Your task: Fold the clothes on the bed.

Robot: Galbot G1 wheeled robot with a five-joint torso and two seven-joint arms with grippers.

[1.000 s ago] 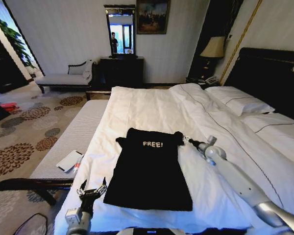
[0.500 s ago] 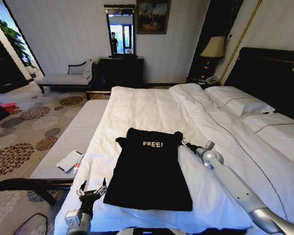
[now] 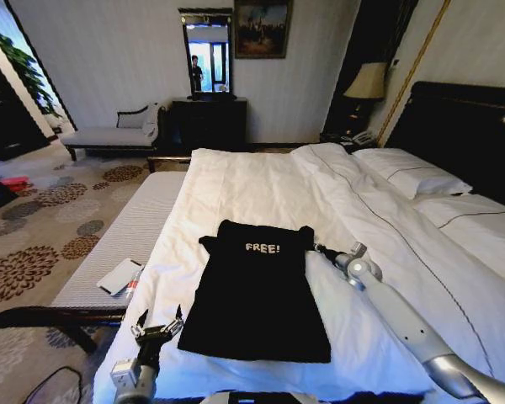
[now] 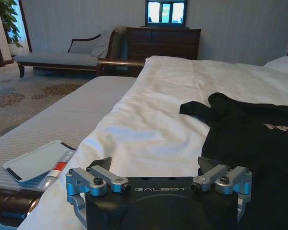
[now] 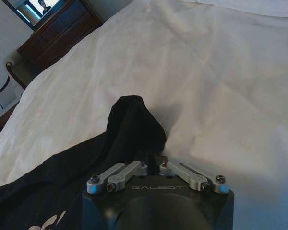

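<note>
Surface: one bed (image 3: pixel 261 181), white duvet, filling centre and right of the head frame; dark headboard (image 3: pixel 471 126) at upper right; two pillows (image 3: pixel 408 172) below it. Room: patterned carpet at left; one grey bench (image 3: pixel 122 236) along the bed's left side, carrying one flat white device (image 3: pixel 118 275); one dresser (image 3: pixel 209 124) with mirror at top centre; one lamp (image 3: pixel 368 82) upper right. One black garment, the clothes (image 3: pixel 257 290), lies flat at lower centre, "FREE!" toward its far end. Right gripper (image 5: pixel 152 160) at the garment's upper right corner, fingers closed together on a fold of the fabric; left gripper (image 3: pixel 157 327) at lower left, fingers apart, just beside the garment's near corner.
</note>
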